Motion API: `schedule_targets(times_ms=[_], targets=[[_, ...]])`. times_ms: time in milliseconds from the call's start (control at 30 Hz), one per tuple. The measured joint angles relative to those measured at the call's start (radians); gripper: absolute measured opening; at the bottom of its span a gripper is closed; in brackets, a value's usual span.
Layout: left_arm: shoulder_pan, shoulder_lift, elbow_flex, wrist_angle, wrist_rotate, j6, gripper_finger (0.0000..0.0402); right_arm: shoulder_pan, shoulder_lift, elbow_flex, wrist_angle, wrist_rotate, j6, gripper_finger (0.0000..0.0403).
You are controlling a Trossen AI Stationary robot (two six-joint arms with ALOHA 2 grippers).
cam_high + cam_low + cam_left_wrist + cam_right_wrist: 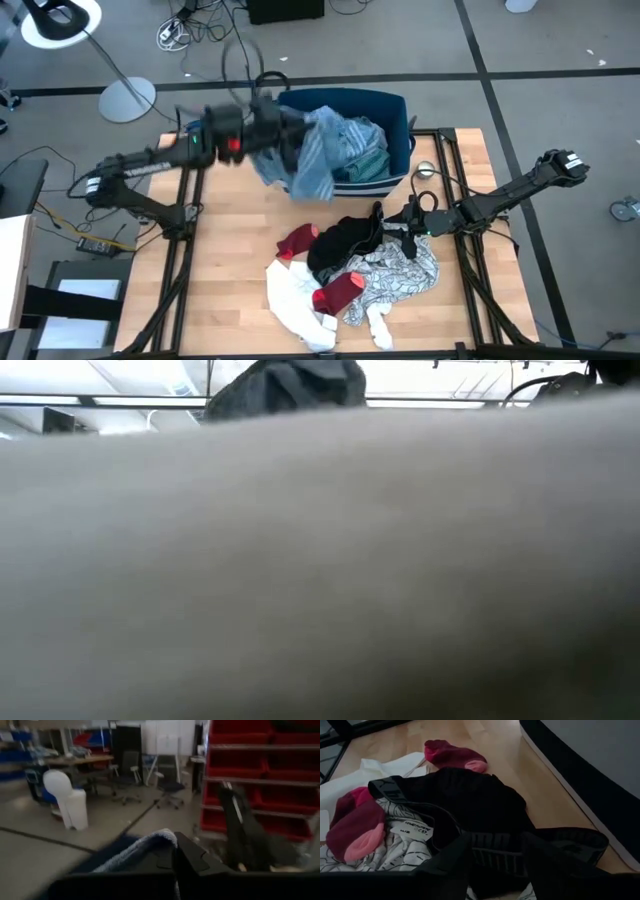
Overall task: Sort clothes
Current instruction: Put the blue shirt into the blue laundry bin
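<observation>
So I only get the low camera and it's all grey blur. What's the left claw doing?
Observer: From above, the left claw holds a blue striped garment up by the blue bin.
Operator: And the right claw?
Observer: It is low over the black garment on the table, fingers part open.
Operator: Any red stuff left?
Observer: Two dark red socks lie on the table beside a white garment.

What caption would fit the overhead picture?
Left gripper lifts a blue striped garment at the bin; right gripper hovers over the black garment.
</observation>
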Motion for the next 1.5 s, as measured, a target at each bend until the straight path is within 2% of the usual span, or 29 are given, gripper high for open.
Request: schedule_targets(times_ms=[333, 400, 500, 700, 800, 967, 1167, 1333, 1500], targets=[[0.146, 0.463, 0.825, -0.316, 0.189, 0.020, 0.0000, 0.000, 0.000, 0.000, -0.003, 0.000, -0.007, 0.0171], [0.159, 0.540, 0.924, -0.406, 0.212, 0.011, 0.0000, 0.000, 0.000, 0.000, -0.003, 0.000, -0.010, 0.0171], [0.178, 0.532, 0.812, -0.398, 0.233, -0.018, 0.0001, 0.000, 0.000, -0.001, -0.006, 0.000, -0.012, 0.0171], [0.193, 0.531, 0.704, -0.605, 0.235, -0.027, 0.0011, 0.000, 0.000, -0.001, -0.028, 0.000, -0.006, 0.0171], [0.187, 0.548, 0.610, -0.637, 0.235, -0.032, 0.0021, 0.000, 0.000, -0.001, -0.037, 0.000, -0.006, 0.0171], [0.185, 0.547, 0.393, -0.541, 0.240, -0.100, 0.0056, 0.000, 0.000, -0.001, -0.036, 0.000, -0.005, 0.0171], [0.197, 0.547, 0.214, -0.518, 0.250, -0.112, 0.0107, 0.000, 0.000, -0.001, -0.035, 0.000, 0.005, 0.0171], [0.199, 0.547, 0.175, -0.552, 0.306, -0.136, 0.0137, -0.001, 0.000, -0.001, -0.034, 0.003, 0.004, 0.0171], [0.206, 0.531, 0.233, -0.608, 0.308, -0.137, 0.0142, 0.000, 0.000, -0.001, -0.034, 0.005, 0.005, 0.0171]])
